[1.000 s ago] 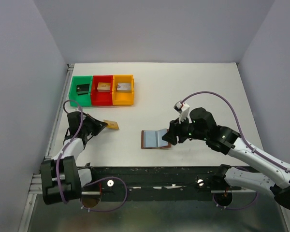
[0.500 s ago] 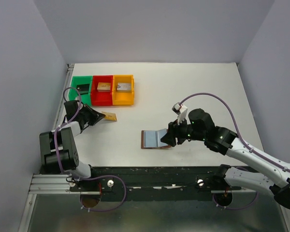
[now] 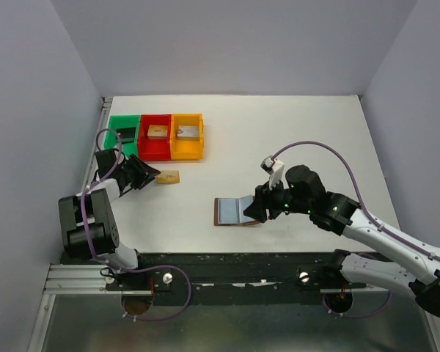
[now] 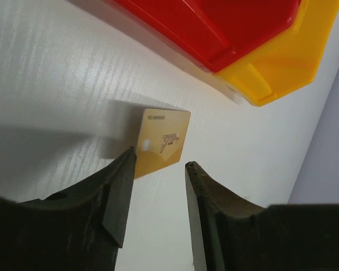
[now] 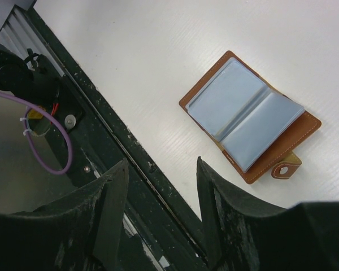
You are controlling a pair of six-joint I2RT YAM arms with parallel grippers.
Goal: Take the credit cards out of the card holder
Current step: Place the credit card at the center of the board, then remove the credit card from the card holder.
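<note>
The card holder (image 3: 237, 211) lies opened flat on the table (image 3: 293, 132), near the front edge and a little right of centre. Its pale blue-grey pockets face up, and in the right wrist view (image 5: 251, 118) its brown snap tab (image 5: 285, 168) sticks out from the middle of one side. Whether any cards sit in the pockets cannot be told.

The right end effector (image 3: 255, 210) hangs over the holder's right edge. Its fingers (image 5: 110, 192) are spread with nothing between them, and the holder shows ahead of them and off to one side.

Well apart to the left, one tan-gold credit card (image 3: 168, 177) rests on the table just in front of the bins. The left end effector (image 3: 152, 178) is released. Its fingers (image 4: 121, 192) stand apart at the card's near end (image 4: 162, 141), one tip right at a corner of it.

Behind the card, touching side by side, are the green bin (image 3: 123, 117), the red bin (image 3: 155, 116) and the orange bin (image 3: 187, 116). They hold a black block (image 3: 125, 134), a tan block (image 3: 158, 132) and a grey block (image 3: 188, 132).
</note>
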